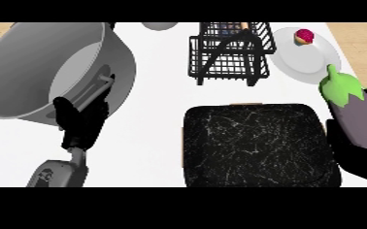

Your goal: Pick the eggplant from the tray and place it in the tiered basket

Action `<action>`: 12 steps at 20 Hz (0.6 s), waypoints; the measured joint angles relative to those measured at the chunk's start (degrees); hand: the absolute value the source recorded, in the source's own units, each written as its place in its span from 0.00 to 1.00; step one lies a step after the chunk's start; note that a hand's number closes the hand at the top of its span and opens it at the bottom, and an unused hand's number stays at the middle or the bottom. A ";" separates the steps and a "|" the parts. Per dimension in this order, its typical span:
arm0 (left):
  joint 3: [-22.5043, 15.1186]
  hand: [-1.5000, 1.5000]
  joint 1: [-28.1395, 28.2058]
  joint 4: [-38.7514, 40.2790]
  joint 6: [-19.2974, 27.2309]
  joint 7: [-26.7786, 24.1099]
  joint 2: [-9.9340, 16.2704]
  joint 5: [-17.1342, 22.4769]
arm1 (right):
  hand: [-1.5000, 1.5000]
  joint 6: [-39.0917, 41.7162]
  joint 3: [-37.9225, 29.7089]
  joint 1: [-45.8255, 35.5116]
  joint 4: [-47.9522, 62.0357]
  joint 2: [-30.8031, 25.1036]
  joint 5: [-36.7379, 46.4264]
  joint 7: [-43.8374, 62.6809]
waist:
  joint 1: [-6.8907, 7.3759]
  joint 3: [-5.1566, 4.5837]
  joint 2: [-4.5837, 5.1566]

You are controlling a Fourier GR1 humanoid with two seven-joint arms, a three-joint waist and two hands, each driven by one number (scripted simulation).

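While the eggplant (pixel 349 107) sits at the far right edge of the view, just right of the tray (pixel 254 145), its green cap points up toward the white plate (pixel 305 58) and its purple body slants down past the tray's right rim. It is off the tray, and the right hand (pixel 351 150) shows as a dark mass below and behind it, its fingers curled round the purple body. The tray is black with pale marbled veins and carries nothing on its surface. Beyond the tray's far edge stands the tiered basket (pixel 229 53), made of black wire, with something small and hard to make out in its upper tier. The plate lies right of the basket and bears a small pink-topped treat (pixel 304 37) near its far rim. Left of the tray, across bare white table (pixel 154 140), the left hand (pixel 82 121) rests with fingers relaxed and pointing up, overlapping the near rim of a large grey pot (pixel 64 68). A pale round object (pixel 160 25) peeks in left of the basket.
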 measured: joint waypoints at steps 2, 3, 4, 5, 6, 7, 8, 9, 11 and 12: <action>-0.03 0.50 -0.49 0.38 -0.24 0.28 -0.25 -0.23 | 1.00 2.49 -2.06 -4.37 0.79 -0.82 -2.55 0.41 | 0.28 0.00 0.04; -0.04 0.50 -0.45 0.09 -0.34 0.39 -0.32 -0.23 | 1.00 3.42 -1.99 -7.16 1.85 -0.85 -3.33 0.94 | 0.55 -0.03 0.08; -0.13 0.50 -0.98 0.52 -0.41 0.56 -0.48 -0.35 | 1.00 4.25 -1.76 -9.99 3.09 -0.81 -4.29 1.41 | 0.76 -0.05 0.11; -0.16 0.50 -1.29 0.67 -0.45 0.78 -0.61 -0.36 | 1.00 5.14 -2.11 -12.65 4.66 -1.08 -5.57 1.62 | 0.92 -0.08 0.14; -0.24 0.50 -1.16 0.02 -0.13 1.37 -0.70 -0.52 | 1.00 6.02 -2.21 -15.19 6.28 -1.35 -6.58 1.70 | 1.13 -0.12 0.16; -0.38 0.50 -0.47 -0.48 -0.28 0.67 -0.79 -0.65 | 1.00 6.81 -2.34 -17.22 8.61 -1.65 -7.49 1.35 | 1.35 -0.13 0.17; -0.32 0.50 -0.63 0.06 -0.44 0.04 -0.96 -0.82 | 1.00 7.37 -2.28 -19.00 10.46 -1.48 -8.11 1.18 | 1.33 -0.10 0.20; -0.34 0.50 -0.79 0.02 -0.55 0.29 -1.03 -0.78 | 1.00 7.90 -2.12 -21.36 13.08 -1.32 -8.59 1.01 | 1.52 -0.11 0.25; -0.40 0.50 -1.58 0.61 -0.29 0.62 -1.51 -1.05 | 1.00 8.58 -1.24 -26.24 17.76 -0.02 -8.59 1.04 | 1.71 -0.11 0.32; -0.39 0.50 -1.25 0.73 -0.57 -0.27 -1.68 -1.05 | 1.00 8.54 -0.67 -27.74 20.10 1.09 -7.93 0.83 | 1.79 -0.08 0.32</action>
